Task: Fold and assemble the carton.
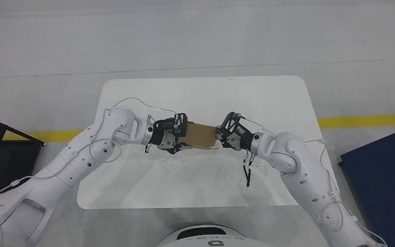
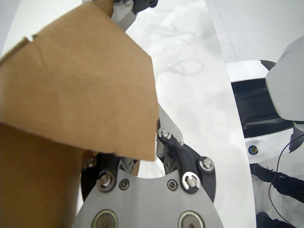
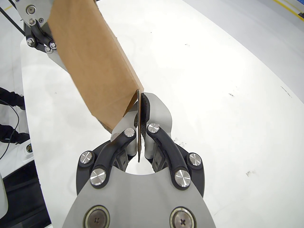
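View from top: saw flattened brown carton (image 1: 200, 136) strung between left gripper (image 1: 177, 138) and right gripper (image 1: 222, 137), over middle of white table (image 1: 185, 185). Noted both arms bent with elbows out, forearms angled inward, wrists facing each other across carton. Judged board light and thin, stiff across each panel but ready to hinge at scored creases. Expected dents or a torn flap under hard squeeze or a pull apart, little slip on matte paper. Left wrist view: found carton (image 2: 78, 91) panel hanging right over left gripper (image 2: 144, 164), with strip of cardboard caught down between fingers (image 2: 169, 125). Read that as pinching carton's near end, though one finger hidden behind panel. Spotted right gripper (image 2: 123, 5) at far corner, clamped there. Right wrist view: saw right gripper (image 3: 141, 110) pressed tight on thin flap edge, main panel of carton (image 3: 90, 55) standing on edge and slanting away to left gripper (image 3: 40, 31). Judged carton lifted clear of table (image 3: 201, 72), not certain at low corner. Rated end flaps near creases as best hold, leaving panels free to swing open.
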Controlling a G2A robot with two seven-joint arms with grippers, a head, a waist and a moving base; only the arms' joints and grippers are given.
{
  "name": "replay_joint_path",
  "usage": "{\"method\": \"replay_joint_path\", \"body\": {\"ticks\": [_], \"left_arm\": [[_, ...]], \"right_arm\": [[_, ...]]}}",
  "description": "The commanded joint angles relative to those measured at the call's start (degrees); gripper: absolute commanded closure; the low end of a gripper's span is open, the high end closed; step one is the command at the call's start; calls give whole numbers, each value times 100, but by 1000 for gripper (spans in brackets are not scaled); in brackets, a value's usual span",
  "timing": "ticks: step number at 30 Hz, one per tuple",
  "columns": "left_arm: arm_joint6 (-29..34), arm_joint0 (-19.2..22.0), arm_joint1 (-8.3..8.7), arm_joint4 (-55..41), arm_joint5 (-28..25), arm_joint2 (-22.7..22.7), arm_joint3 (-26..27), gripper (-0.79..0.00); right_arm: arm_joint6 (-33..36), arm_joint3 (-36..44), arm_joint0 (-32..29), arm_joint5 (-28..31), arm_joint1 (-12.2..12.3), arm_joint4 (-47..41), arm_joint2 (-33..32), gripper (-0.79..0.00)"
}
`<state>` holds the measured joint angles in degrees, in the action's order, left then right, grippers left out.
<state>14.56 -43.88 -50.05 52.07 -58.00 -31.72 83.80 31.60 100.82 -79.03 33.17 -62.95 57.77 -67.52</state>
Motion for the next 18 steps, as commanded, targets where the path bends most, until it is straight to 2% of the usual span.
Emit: {"method": "replay_joint_path", "body": {"ticks": [1, 2, 5, 9, 15, 18], "left_arm": [[-168, 6, 1, -33, 0, -40, -21, 0], [-263, 0, 4, -40, 0, -65, -29, 0], [-561, -62, 25, -97, 0, -153, -62, 0], [-987, -195, 66, -153, 0, -278, -115, 0], [-1754, -516, 175, -187, 0, -510, -255, 0], [-1784, -530, 181, -172, 0, -524, -252, 0]], "right_arm": [[-2, -17, 15, -38, 1, 2, 2, 0], [-5, -22, 22, -48, 2, -1, 6, -135], [10, -39, 43, 7, 8, -54, 20, -785], [-62, -30, 48, 22, 29, -248, -124, -785], [-312, -7, -113, -39, 94, -836, -665, -785], [-600, -54, -235, -225, 97, -1673, -969, -785]]}}
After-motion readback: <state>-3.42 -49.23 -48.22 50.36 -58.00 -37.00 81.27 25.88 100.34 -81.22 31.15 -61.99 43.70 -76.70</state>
